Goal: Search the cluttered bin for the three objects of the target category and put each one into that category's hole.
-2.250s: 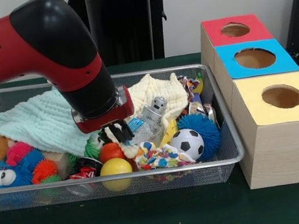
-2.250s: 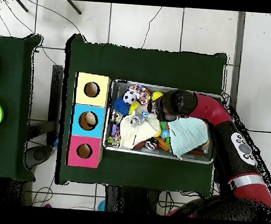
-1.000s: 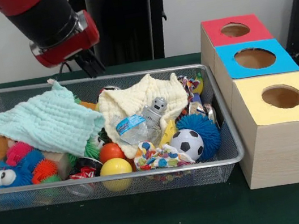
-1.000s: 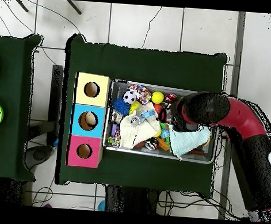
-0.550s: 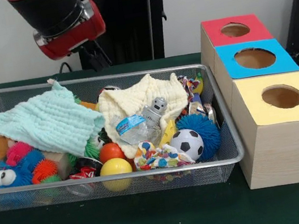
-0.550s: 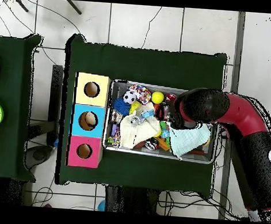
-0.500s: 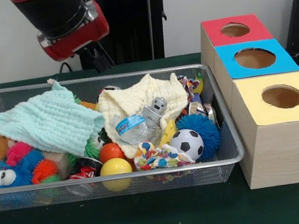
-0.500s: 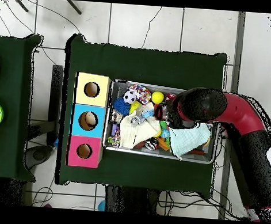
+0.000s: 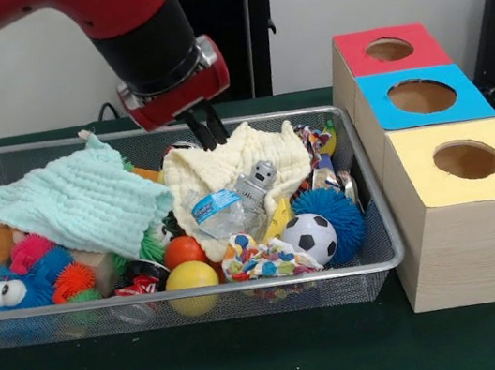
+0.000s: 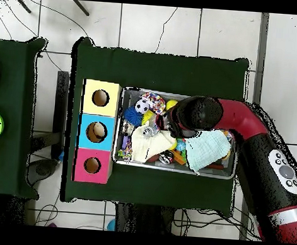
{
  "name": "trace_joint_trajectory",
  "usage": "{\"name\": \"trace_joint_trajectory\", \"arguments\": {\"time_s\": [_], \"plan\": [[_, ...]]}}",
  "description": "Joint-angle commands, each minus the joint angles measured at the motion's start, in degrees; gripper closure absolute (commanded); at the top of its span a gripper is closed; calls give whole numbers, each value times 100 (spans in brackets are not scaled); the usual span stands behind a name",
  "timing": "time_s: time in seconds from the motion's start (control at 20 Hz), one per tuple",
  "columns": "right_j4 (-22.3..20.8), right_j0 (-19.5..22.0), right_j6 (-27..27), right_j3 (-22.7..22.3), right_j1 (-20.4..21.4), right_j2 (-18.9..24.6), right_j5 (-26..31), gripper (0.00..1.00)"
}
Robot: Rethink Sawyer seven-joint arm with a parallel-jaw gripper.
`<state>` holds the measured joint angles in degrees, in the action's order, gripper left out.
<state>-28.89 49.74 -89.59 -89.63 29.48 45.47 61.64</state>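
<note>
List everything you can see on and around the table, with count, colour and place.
bin: one, silver wire mesh, on the green table, beside the boxes.
boxes: three, wooden, with yellow, blue and red tops, one round hole each, in a row.
mint cloth: one, pale green, draped over toys at one end of the bin.
cream cloth: one, pale yellow, mid-bin.
toy robot: one, grey, on the cream cloth.
soccer ball: one, black and white, near the front rim.
spiky ball: one, blue, beside the soccer ball.
yellow ball: one, at the front rim.
orange ball: one, behind the yellow ball.
end effector: one, black, on the red arm, above the cream cloth's far edge.
</note>
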Motion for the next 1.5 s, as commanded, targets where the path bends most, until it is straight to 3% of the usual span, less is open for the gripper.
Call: {"name": "trace_joint_trajectory", "arguments": {"time_s": [0.05,0.3,1.05,1.5], "plan": [[-641,-135,1027,211,-581,-208,-561,100],[-854,-209,1031,357,-708,-285,-593,100],[-1823,-312,1064,379,-432,-384,-788,100],[-1907,-237,1027,308,-502,-234,-958,100]]}}
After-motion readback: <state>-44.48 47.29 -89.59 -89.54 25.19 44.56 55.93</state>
